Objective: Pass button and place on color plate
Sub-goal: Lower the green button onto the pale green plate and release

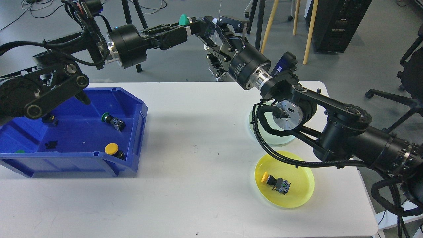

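Observation:
My left gripper (pixel 193 28) is shut on a green-capped button (pixel 182 19) and holds it high above the far edge of the table. My right gripper (pixel 211 39) is open, and its fingers stand above and below the left gripper's tip and the button's dark body. A yellow plate (pixel 297 195) at the front right holds a yellow-capped button (pixel 276 183). A pale green plate (pixel 276 140) lies behind it, mostly hidden by my right arm.
A blue bin (pixel 140 132) at the left holds a green button (pixel 112 120), a yellow button (pixel 114 150) and other small parts. The white table (pixel 198 185) spans the view. Chair and stool legs stand beyond the far edge.

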### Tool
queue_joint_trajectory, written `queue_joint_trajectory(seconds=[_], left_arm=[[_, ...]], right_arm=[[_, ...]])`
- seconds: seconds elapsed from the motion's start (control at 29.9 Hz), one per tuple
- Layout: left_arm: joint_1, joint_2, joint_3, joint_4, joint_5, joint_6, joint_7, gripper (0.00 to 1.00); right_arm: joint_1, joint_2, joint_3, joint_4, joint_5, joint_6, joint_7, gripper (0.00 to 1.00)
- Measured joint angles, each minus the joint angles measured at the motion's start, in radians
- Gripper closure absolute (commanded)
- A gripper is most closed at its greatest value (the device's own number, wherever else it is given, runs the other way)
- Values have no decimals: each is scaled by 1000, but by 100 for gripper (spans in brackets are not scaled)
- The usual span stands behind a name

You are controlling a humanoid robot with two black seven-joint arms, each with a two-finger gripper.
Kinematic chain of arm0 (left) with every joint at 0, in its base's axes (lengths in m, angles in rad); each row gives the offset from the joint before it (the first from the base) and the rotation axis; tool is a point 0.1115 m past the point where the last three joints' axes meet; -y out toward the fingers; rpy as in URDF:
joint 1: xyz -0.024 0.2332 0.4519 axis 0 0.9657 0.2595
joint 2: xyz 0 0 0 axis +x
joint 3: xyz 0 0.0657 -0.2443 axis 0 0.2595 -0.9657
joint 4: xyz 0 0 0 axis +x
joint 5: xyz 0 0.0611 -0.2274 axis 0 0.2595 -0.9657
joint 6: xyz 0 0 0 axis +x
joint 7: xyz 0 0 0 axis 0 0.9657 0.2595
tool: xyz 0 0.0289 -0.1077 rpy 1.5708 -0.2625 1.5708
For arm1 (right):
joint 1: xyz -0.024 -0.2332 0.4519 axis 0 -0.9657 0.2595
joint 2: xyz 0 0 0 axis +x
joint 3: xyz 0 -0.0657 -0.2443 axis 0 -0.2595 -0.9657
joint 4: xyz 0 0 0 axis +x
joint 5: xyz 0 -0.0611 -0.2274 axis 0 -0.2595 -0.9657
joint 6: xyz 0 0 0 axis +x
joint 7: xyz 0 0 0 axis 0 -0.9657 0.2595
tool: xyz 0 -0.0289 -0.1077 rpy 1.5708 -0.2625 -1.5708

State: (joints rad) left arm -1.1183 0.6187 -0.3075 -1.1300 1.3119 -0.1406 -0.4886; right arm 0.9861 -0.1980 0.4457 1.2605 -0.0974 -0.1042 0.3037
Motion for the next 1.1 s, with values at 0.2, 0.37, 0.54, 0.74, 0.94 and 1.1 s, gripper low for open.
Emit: queue_joint_trajectory(seconds=[0.2, 0.37, 0.54, 0.74, 0.94, 1.1], left_arm=[[33, 11, 7, 0, -1, -79, 0, 1], [64, 28, -2, 0, -8, -107, 0, 1], [66, 64, -55, 1, -32, -105, 0, 1], [63, 70, -153, 5, -56, -112, 0, 1], [63, 70, -202, 5, -57, -106, 0, 1], [62, 71, -211, 4, -56, -102, 0, 1]], right_arm=[[0, -6, 17, -7, 0, -9, 0, 82], [-24, -76, 33, -8, 0, -19, -7, 82], [-117, -180, 3, -4, -8, -26, -21, 82], [-224, -267, -78, -12, -16, -22, -19, 82], [-291, -294, -98, -61, -16, -21, -20, 82], [-324, -288, -132, -169, -15, -23, -26, 78]])
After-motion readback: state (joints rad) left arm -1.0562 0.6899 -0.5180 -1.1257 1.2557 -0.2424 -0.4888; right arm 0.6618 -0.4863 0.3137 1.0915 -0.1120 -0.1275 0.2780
